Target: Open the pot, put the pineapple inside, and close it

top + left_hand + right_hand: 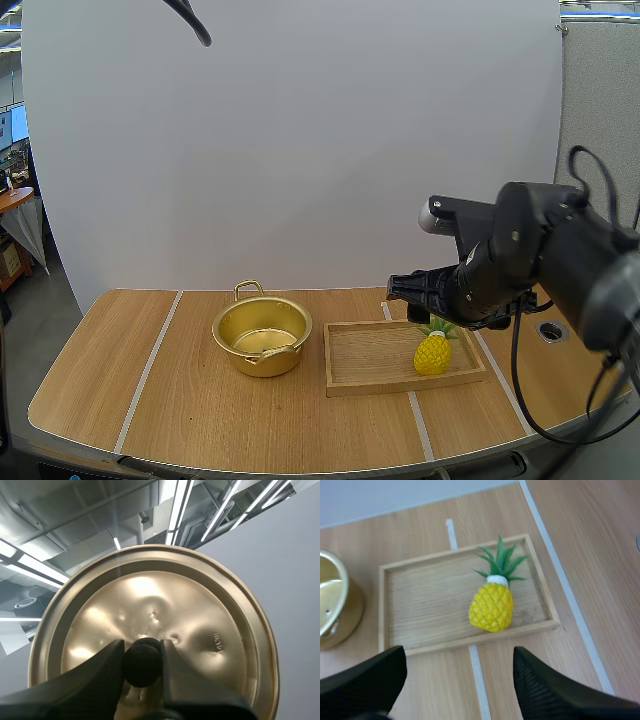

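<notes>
One pot [262, 336] stands open on the table [95, 375], left of one wooden tray [365, 360]. The pot's bare gold floor shows, with one handle on the far side and one on the near side. The tray holds one pineapple [432, 352], in its right half close to the near rim.

In the right wrist view the pineapple [491, 607] appears to lie on its side. Its long axis runs from near to far, the green crown points to the far rim, tipped a little to the right, and the yellow body lies toward the near rim. The tray [427, 605] is bare wood to the left of the fruit, and the pot [334, 605] stands just beside the tray's left edge.

The right gripper [402, 288] hangs above the far right part of the tray. Its two fingers [540, 690] are spread wide apart, holding nothing.

The left gripper [142, 652] is clenched on the black knob [142, 662] of the one gold lid [200, 605], a finger pressed against each side of the knob.
</notes>
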`<state>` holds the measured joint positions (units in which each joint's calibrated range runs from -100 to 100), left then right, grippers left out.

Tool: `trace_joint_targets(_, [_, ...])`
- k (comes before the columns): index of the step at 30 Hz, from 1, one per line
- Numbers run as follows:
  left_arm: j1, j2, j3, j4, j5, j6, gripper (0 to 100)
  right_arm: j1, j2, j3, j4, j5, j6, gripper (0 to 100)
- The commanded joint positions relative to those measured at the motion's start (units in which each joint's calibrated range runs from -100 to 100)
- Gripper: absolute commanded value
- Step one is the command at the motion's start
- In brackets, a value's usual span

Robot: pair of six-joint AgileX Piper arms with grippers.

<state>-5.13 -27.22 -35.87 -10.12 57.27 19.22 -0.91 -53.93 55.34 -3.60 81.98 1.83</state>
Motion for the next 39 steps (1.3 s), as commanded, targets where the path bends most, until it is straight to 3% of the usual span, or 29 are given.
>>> trace_joint_targets(1, [-0.22, -0.25, -0.30, 0.07, -2.31, -0.66, 0, -0.22, 6.94, -0.30, -5.30, -3.34, 7.34, 100])
trace_joint_targets(5, [-0.22, -0.25, -0.30, 0.07, -2.31, -0.66, 0, -0.22, 16.09, -0.30, -8.08, -5.75, 11.74, 100])
trace_joint_targets(10, [-0.22, -0.25, -0.30, 0.07, -2.31, -0.66, 0, -0.22, 22.86, -0.41, -8.22, -9.59, 12.49, 100])
trace_joint_targets(16, [-0.22, -0.25, -0.30, 0.07, -2.31, -0.66, 0, -0.22, 23.99, -1.11, -8.76, -15.54, 13.88, 100])
trace_joint_targets(28, [-0.22, -0.25, -0.30, 0.07, -2.31, -0.66, 0, -0.22, 33.32, -10.96, -9.13, -14.67, 17.18, 100])
trace_joint_targets(39, [-0.22, -0.25, -0.30, 0.07, -2.31, -0.66, 0, -0.22, 39.57, -10.99, -9.36, -16.20, 18.95, 100])
